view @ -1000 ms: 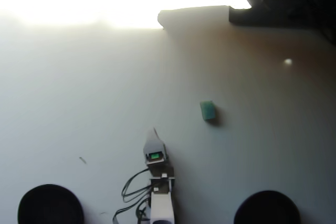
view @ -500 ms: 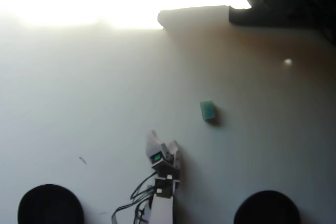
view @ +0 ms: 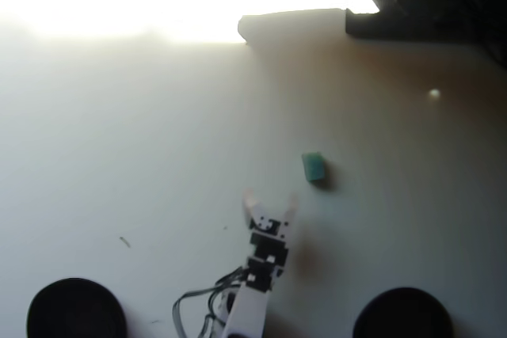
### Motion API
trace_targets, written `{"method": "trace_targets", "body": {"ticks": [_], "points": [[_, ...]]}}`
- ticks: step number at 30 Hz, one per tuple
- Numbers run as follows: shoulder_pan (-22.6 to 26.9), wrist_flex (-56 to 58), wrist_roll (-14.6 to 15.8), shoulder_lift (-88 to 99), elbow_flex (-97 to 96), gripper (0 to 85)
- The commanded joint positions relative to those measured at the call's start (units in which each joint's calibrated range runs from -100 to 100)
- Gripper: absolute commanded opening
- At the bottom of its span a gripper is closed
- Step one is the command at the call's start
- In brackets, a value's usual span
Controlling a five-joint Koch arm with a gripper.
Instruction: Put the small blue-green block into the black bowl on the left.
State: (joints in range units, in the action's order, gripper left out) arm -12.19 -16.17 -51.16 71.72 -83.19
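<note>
Tool (view: 269, 200) now spread wide, two pale tips clearly apart in a V, nothing between them. That is no fresh change: half a second back the jaws were just as far parted but sat further left in the overhead view; a second back they were just as open but read as one closed wedge with the green light showing on top. The light is no longer visible now, so the wrist has likely rotated as the arm swung right and reached forward.

Small blue-green block (view: 313, 167) sits on the surface (view: 142, 140), ahead of the tool and off to its right, near but clearly apart, not touched. It has not shifted across the three frames.

Meaning for the task: this looks like the approach phase, jaws pre-opened for a grab, no grasp yet. Next move probably needs a bit more reach forward and right plus a drop to straddle the block; height above the surface cannot be judged from this top view.

Black bowl (view: 75, 308) lies behind the tool and well to its left, at the bottom edge of the view, partly cropped. A second black bowl (view: 404, 313) sits behind and to the right. Both unchanged. Cables (view: 198, 300) trail left of the arm base.
</note>
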Motion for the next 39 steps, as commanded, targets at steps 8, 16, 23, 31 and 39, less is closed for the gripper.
{"method": "trace_targets", "body": {"ticks": [8,16,23,31,39], "points": [[-4.10,-12.01,-7.62,-21.42,14.71,48.0],[-5.23,-19.30,-11.72,-36.42,19.24,48.8],[-5.13,-21.33,-14.60,-43.70,22.38,47.9],[-5.81,-15.57,-12.26,-47.99,24.05,46.3],[-7.47,-15.57,-10.99,-59.56,30.33,40.9]]}}
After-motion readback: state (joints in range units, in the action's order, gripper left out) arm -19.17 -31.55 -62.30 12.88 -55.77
